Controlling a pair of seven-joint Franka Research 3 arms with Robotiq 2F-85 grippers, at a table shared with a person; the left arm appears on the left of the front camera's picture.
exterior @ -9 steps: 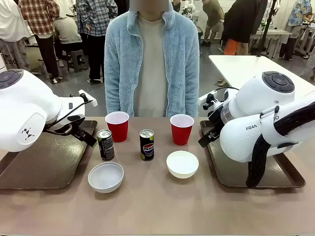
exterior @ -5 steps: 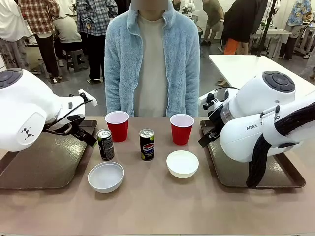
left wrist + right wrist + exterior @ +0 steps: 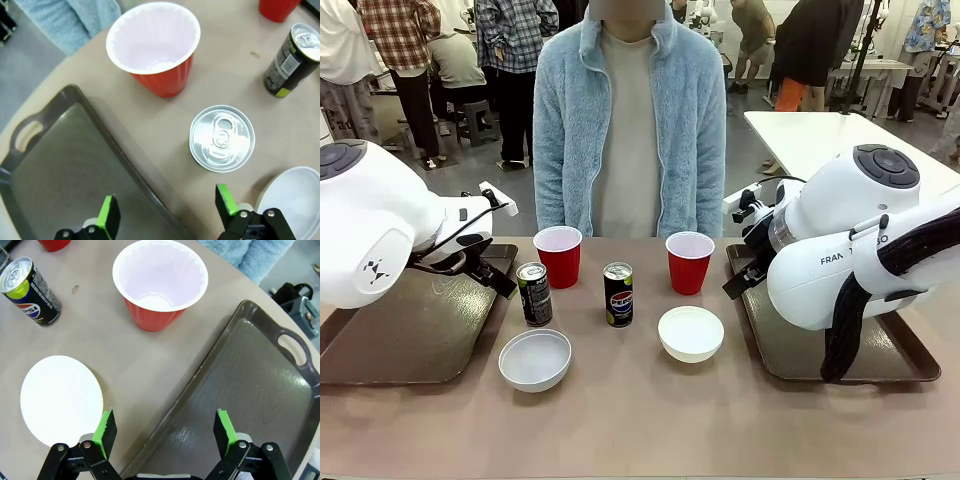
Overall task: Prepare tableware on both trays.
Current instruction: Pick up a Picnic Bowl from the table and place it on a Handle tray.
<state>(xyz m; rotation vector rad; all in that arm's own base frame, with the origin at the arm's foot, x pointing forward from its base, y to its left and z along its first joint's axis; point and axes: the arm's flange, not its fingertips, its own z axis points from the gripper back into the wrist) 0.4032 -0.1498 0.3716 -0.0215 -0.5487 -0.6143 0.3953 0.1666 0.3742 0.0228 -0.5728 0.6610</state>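
Tan table (image 3: 640,420): Pepsi can (image 3: 618,295); right arm (image 3: 840,262) marked "FRAN"; left hand (image 3: 167,210), right hand (image 3: 165,432) spread wide, empty.

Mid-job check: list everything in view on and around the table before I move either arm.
Red plastic cups with white insides: two, red, far row on the table, left and right.
Slim dark drink cans: two, black, between the cups; Pepsi one centre, other to its left.
Round white bowls: two, white, near row, left and right.
Dark brown glossy rectangular trays: two, table's left and right ends.
Table: one, tan.
Person in a light blue fleece jacket: one, far side.
Left end effector: black, green pads, open, over left tray's rim.
Right end effector: same, open, over right tray's rim.
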